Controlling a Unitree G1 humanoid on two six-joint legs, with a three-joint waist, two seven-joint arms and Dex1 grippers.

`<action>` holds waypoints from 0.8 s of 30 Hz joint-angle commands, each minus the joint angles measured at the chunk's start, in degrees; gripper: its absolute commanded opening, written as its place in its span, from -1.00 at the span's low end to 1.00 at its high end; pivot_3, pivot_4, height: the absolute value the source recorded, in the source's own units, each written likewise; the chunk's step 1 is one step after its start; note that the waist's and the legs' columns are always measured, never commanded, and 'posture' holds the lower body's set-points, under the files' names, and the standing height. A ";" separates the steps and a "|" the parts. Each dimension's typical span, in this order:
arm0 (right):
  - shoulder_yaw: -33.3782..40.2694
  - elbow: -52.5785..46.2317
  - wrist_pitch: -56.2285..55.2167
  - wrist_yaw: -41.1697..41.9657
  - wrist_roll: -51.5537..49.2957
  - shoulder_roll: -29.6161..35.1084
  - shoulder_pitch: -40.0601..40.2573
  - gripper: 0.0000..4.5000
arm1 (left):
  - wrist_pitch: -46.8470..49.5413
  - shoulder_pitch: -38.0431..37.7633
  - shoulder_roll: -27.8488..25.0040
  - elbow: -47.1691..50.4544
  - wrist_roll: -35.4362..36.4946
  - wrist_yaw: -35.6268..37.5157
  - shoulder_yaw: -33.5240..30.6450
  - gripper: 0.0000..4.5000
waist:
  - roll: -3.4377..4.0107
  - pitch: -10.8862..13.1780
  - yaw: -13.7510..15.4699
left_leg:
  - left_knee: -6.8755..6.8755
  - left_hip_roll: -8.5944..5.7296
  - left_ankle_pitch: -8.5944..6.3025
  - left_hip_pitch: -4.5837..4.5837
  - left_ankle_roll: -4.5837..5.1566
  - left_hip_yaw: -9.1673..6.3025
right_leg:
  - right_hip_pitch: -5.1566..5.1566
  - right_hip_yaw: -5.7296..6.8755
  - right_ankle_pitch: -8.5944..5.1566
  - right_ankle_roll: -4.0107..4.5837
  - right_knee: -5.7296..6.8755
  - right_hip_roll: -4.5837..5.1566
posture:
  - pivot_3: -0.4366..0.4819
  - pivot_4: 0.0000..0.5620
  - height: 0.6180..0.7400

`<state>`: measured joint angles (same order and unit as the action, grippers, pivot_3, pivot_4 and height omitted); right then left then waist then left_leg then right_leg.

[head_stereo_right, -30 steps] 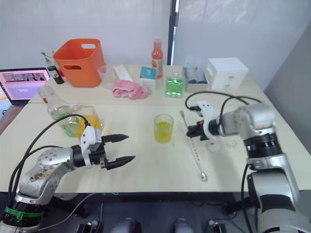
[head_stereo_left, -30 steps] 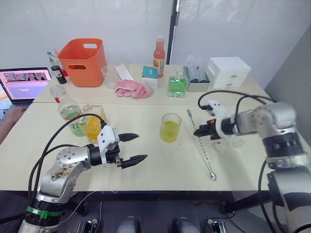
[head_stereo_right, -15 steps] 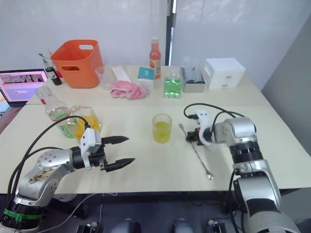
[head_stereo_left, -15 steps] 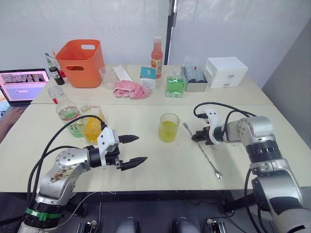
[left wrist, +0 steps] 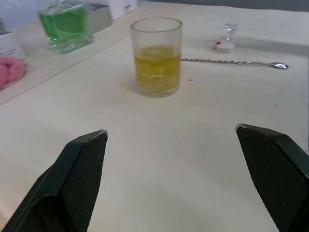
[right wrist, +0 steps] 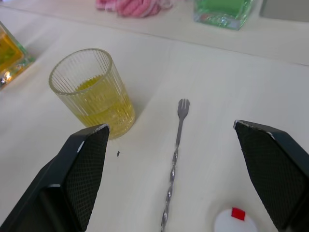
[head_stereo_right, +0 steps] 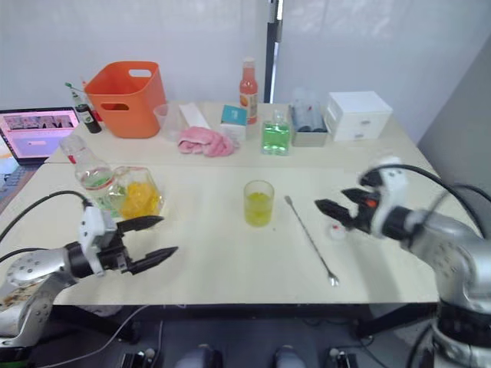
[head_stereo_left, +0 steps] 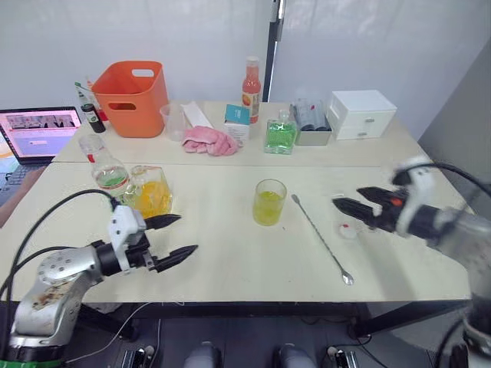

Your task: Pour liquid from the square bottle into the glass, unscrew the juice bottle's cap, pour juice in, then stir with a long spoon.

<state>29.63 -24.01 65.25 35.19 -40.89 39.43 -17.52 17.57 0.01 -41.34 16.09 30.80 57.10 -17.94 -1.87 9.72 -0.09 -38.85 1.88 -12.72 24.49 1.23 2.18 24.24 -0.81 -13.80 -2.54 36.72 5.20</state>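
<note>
Both arms have pulled back from the glass [head_stereo_left: 269,202] since 0.5 s ago. Left gripper [head_stereo_left: 170,236] now sits further left of it, fingers wide, empty. Right gripper [head_stereo_left: 351,208] has let go of the long spoon [head_stereo_left: 321,238] and retreated right, fingers wide. Spoon lies flat just right of the glass, which holds yellow liquid; white cap [head_stereo_left: 347,228] beyond it. Likely stirring done, task finishing.

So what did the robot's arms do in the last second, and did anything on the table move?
The right gripper let go of the long spoon and pulled back to the robot's right, open. The left gripper drew back to the robot's left, open as before. The glass, square bottle and juice bottle stayed put.
</note>
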 commanded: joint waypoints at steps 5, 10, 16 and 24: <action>12.95 -4.23 -15.41 10.26 -1.30 -1.62 21.17 0.98 | -5.84 -7.65 -2.03 -6.22 -1.06 0.84 -11.18 1.00 | 0.02 -0.04 0.06 | 0.03 0.06 0.00 -0.22 -0.02 0.18 | -0.06 -0.05 -0.05 0.07 0.02 -0.01 | -0.05 -0.47 0.59; 11.10 2.28 -27.74 16.29 5.31 1.16 29.46 0.98 | -9.10 -9.91 -2.69 -11.66 -2.05 1.78 -14.49 1.00 | 0.02 -0.06 0.10 | 0.00 0.06 0.00 -0.28 -0.01 0.31 | -0.08 -0.10 -0.07 0.07 0.00 0.04 | -0.05 -0.47 0.59; 7.99 8.27 -37.60 18.28 10.33 3.32 29.58 0.98 | -11.71 -9.06 -2.39 -16.60 -2.94 0.06 -15.45 1.00 | 0.04 -0.08 -0.02 | 0.01 0.13 0.02 -0.34 -0.04 0.62 | -0.06 -0.13 -0.10 0.14 0.03 -0.01 | -0.05 -0.47 0.59; 6.17 10.12 -41.05 17.59 10.85 3.36 29.02 0.98 | -12.87 -10.06 -1.84 -17.15 -3.39 -1.70 -15.42 1.00 | 0.04 -0.08 0.34 | 0.03 0.12 0.01 -0.31 -0.04 0.77 | -0.05 -0.14 -0.11 0.12 0.02 0.04 | -0.05 -0.47 0.59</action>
<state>34.80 -13.32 25.51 53.06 -30.00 41.98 11.79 6.12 -9.83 -43.01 -1.08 27.71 55.85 -31.69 -1.83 9.64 0.24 -38.82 2.00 -12.71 24.18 1.19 2.94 24.18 -0.95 -13.90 -2.41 36.73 5.25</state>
